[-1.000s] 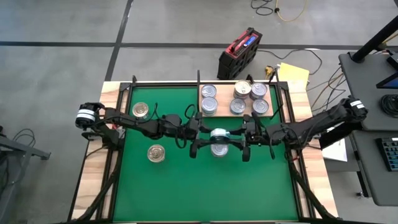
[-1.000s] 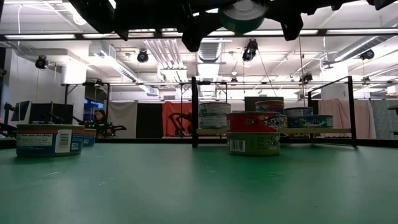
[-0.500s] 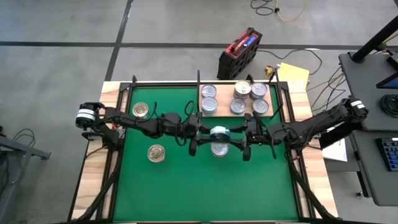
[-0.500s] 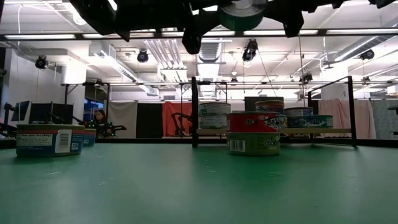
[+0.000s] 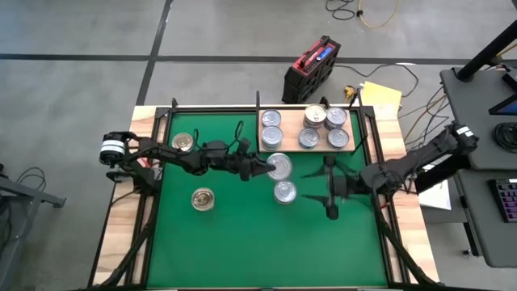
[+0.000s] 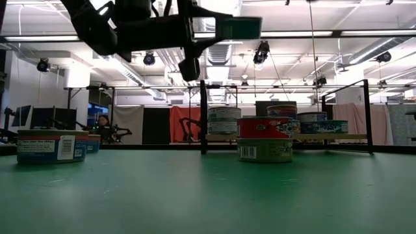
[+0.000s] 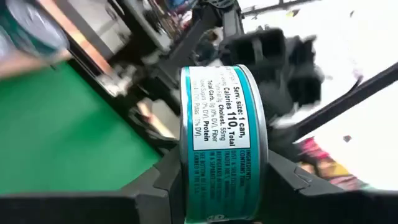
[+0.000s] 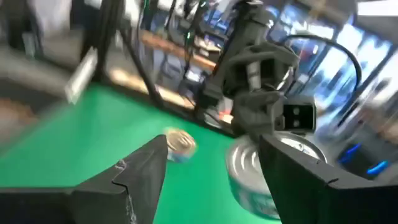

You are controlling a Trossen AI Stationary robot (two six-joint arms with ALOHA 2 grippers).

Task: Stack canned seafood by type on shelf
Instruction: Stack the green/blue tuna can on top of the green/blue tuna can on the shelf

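My left gripper [image 5: 266, 167] clamps a teal tin [image 5: 279, 166] by its flat top and bottom, raised above the green mat [image 5: 218, 242] just short of the shelf [image 5: 349, 148], lid upward for stacking. My right gripper [image 5: 329, 192] stands open, empty, drawn aside to the right.

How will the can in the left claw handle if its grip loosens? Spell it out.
The can looks like rigid metal, so the left claw probably won't dent it. Its smooth top and bottom might slip. Round and short, it could roll if dropped edgewise.
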